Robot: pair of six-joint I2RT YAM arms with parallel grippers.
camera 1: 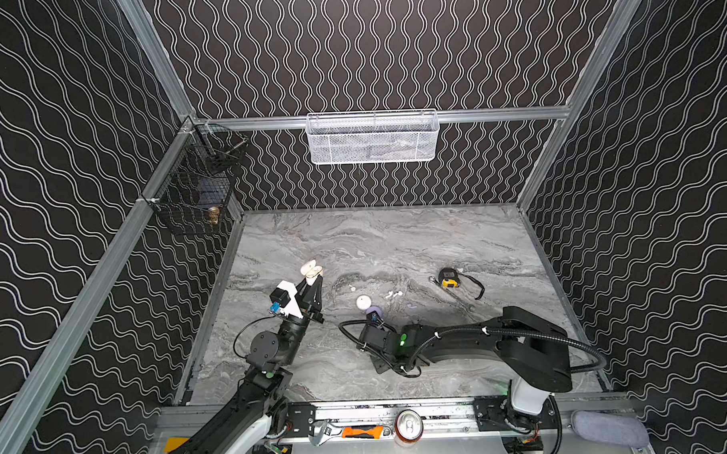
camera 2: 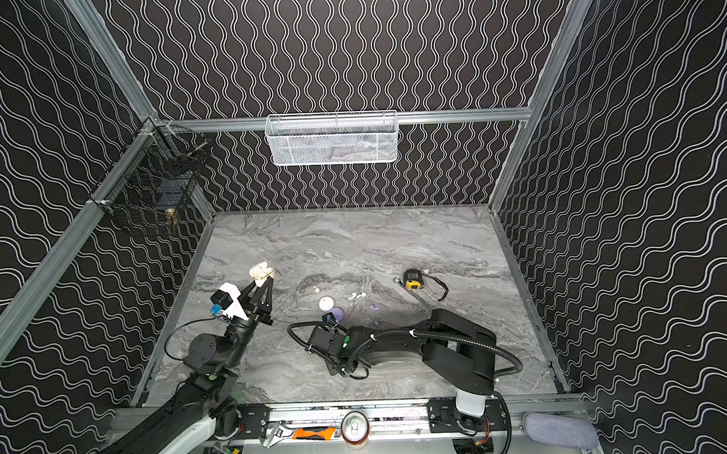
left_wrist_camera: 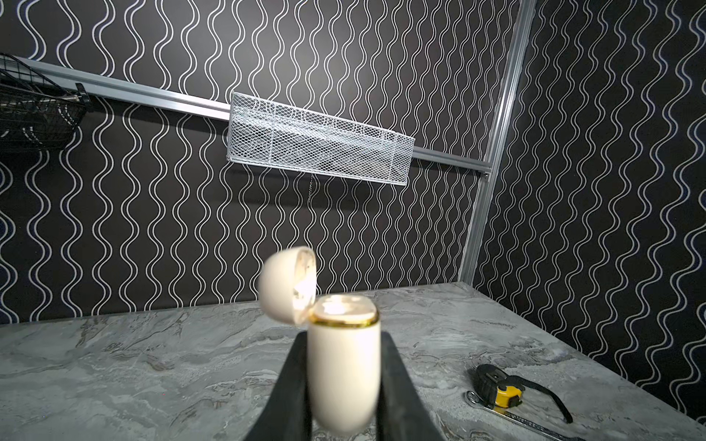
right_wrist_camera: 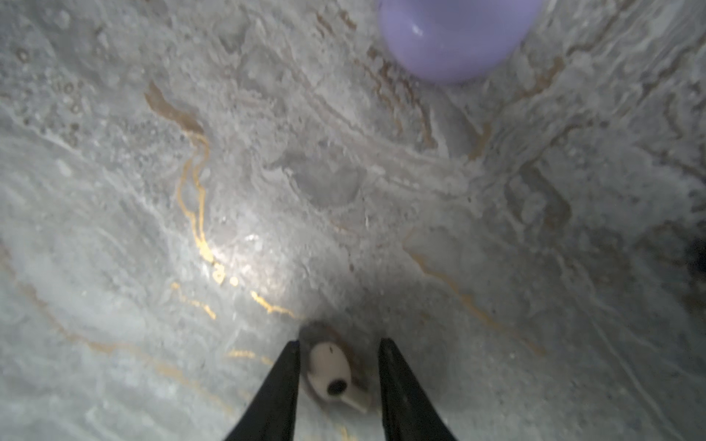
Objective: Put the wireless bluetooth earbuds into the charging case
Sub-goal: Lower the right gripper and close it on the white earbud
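My left gripper (left_wrist_camera: 344,338) is shut on a cream charging case (left_wrist_camera: 344,366) and holds it upright above the table with its lid open; both top views show this case (camera 1: 311,271) (camera 2: 261,271). In the right wrist view my right gripper (right_wrist_camera: 340,343) points down at the table, its jaws apart. A cream earbud (right_wrist_camera: 328,372) lies on the table between them, with a gap on one side. Another cream earbud (camera 1: 352,287), two white earbuds (camera 1: 393,294) and a lilac earbud (camera 1: 411,305) lie mid-table.
A white round case (camera 1: 363,302) and a lilac case (camera 1: 375,311) (right_wrist_camera: 454,38) sit by the right wrist. A tape measure (camera 1: 449,277) and a wrench (camera 1: 453,294) lie to the right. A white mesh basket (camera 1: 371,138) and a black wire basket (camera 1: 194,188) hang on the walls.
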